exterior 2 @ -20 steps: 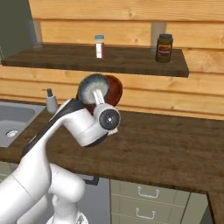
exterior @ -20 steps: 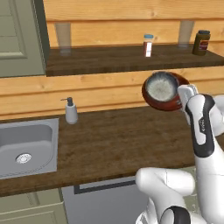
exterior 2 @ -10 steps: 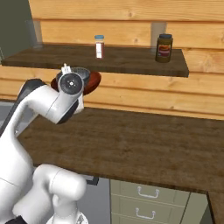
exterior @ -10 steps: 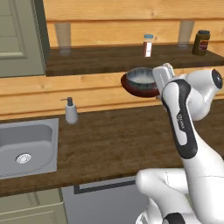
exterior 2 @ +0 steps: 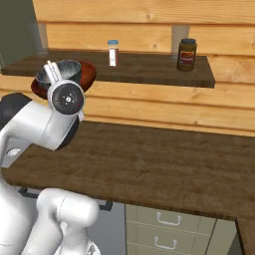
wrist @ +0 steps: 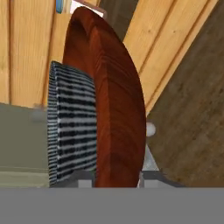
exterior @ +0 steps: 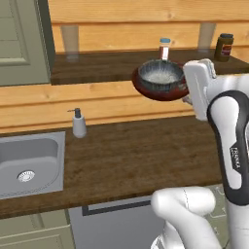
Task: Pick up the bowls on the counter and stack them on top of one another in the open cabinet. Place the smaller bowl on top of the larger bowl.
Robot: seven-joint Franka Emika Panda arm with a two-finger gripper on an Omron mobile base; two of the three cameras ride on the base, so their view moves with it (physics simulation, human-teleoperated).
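The larger bowl point(exterior: 146, 90), wide and dark red-brown, hangs tilted in the air at the front edge of the open cabinet's shelf point(exterior: 107, 65). The smaller bowl point(exterior: 159, 75), grey-blue and ridged, sits nested inside it. My gripper point(exterior: 186, 93) is shut on the larger bowl's rim from the right. From the right base, the larger bowl point(exterior 2: 88, 73) and the smaller bowl point(exterior 2: 67, 69) show just behind my gripper point(exterior 2: 52, 74). In the hand view the larger bowl point(wrist: 118, 113) stands edge-on between my fingertips, with the smaller bowl point(wrist: 72, 127) beside it. The counter point(exterior: 126, 155) lies below.
On the shelf stand a spice shaker point(exterior: 165, 48), a dark jar point(exterior: 224, 47) and two glasses point(exterior: 70, 39). A soap dispenser point(exterior: 79, 124) stands beside the steel sink point(exterior: 29, 163) at the left. A grey-green cabinet door point(exterior: 19, 39) borders the shelf's left end.
The nested bowls were tilted low at the right; the arm has swung them left and up and turned them nearer to level at the shelf's edge.
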